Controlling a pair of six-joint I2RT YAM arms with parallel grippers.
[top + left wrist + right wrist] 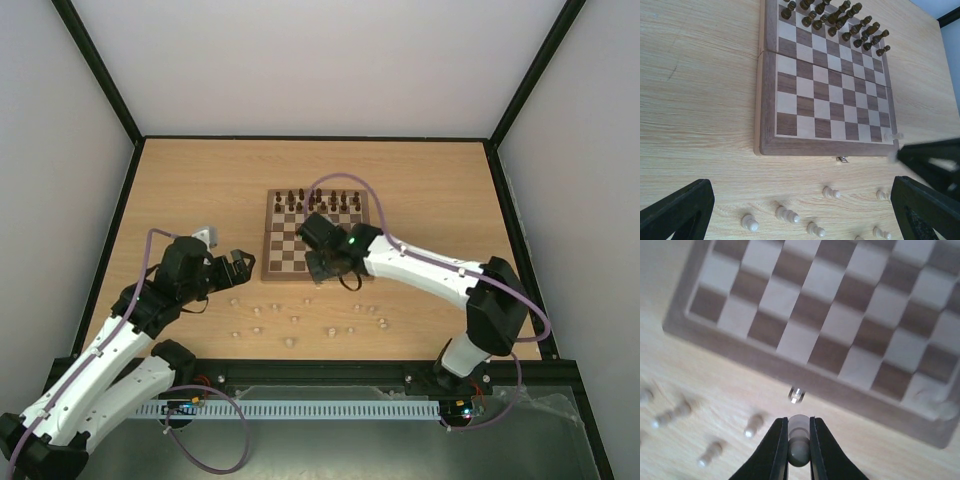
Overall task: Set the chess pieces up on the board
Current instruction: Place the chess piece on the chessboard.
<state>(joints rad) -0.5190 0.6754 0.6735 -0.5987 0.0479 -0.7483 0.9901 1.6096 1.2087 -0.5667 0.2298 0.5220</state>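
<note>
I can read no text, label, brand, number or sign in any of my three views. The border of the board [830,146] shows only plain wood grain, and any marking on the arms is too small or blurred for me to make out.
</note>
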